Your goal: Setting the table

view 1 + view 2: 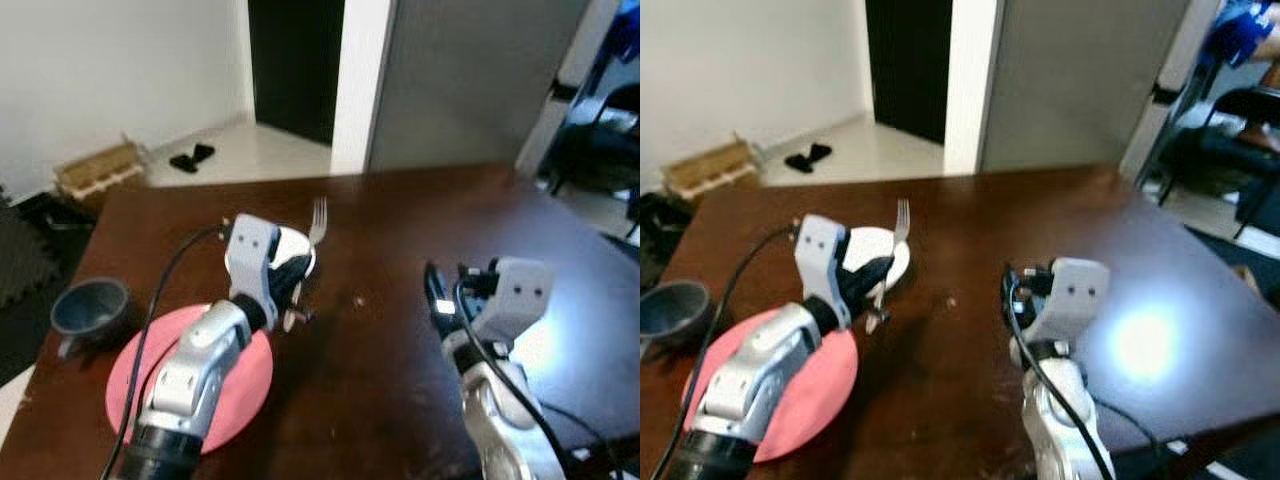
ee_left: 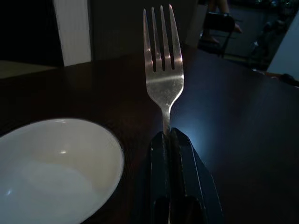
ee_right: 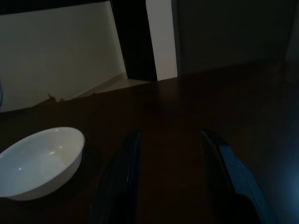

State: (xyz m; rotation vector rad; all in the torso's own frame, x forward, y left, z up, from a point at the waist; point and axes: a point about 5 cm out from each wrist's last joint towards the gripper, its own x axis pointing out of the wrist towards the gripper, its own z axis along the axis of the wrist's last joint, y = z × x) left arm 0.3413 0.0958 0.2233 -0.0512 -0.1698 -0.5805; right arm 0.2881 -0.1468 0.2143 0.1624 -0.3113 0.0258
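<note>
Dark brown wood made up the big tabletop (image 1: 400, 230), and the job looked partly done. A pink plate (image 1: 240, 385) was already laid near the front edge, under the left arm. A dark blue cup (image 1: 90, 308) was set just beside the plate. A white bowl (image 2: 51, 168) was placed a bit farther back. A silver fork (image 2: 163, 70) was held upright, pinched tight in the left claw (image 2: 170, 140), just beside the bowl and not yet laid down. The right claw (image 3: 170, 177) was held wide and empty above bare wood.
</note>
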